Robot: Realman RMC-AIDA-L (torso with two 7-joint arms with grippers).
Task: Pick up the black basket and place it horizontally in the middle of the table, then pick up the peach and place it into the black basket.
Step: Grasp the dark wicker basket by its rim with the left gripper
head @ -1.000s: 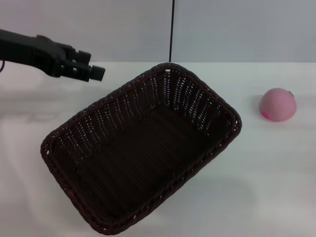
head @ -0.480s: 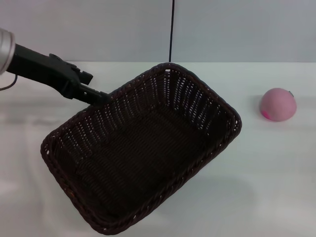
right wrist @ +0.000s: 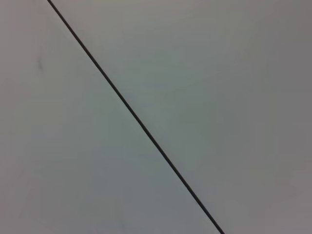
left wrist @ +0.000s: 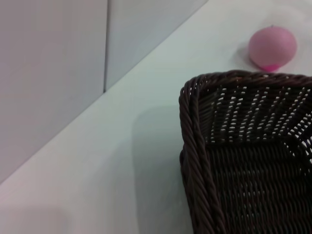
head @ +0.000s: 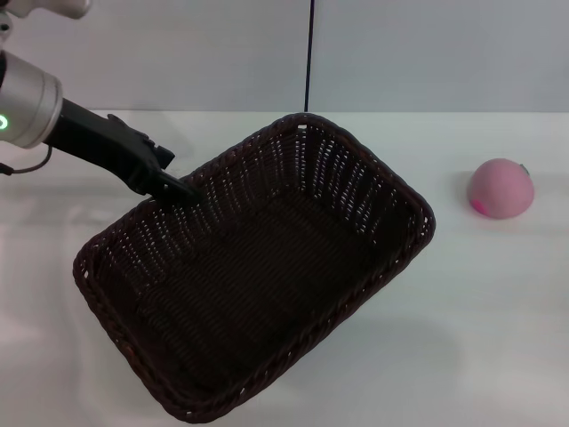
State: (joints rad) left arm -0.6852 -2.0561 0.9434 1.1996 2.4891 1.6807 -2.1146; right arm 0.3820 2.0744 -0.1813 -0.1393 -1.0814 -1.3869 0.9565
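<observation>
The black basket point(head: 258, 276) lies diagonally on the white table point(head: 484, 311), one corner toward the back and one toward the front left, with nothing inside. My left gripper point(head: 183, 189) reaches in from the left, and its tip is at the basket's far-left braided rim. It is open and does not grip the rim. The left wrist view shows a basket point(left wrist: 243, 161) corner close up, with the peach point(left wrist: 272, 48) beyond it. In the head view the pink peach point(head: 500, 189) sits on the table at the right, apart from the basket. My right gripper is out of view.
A pale grey wall with a dark vertical seam point(head: 309, 53) runs behind the table. The right wrist view holds only that wall and seam point(right wrist: 136, 119). Bare tabletop lies between basket and peach.
My left arm has come down to the basket's far-left rim. The basket and the peach have not moved.
</observation>
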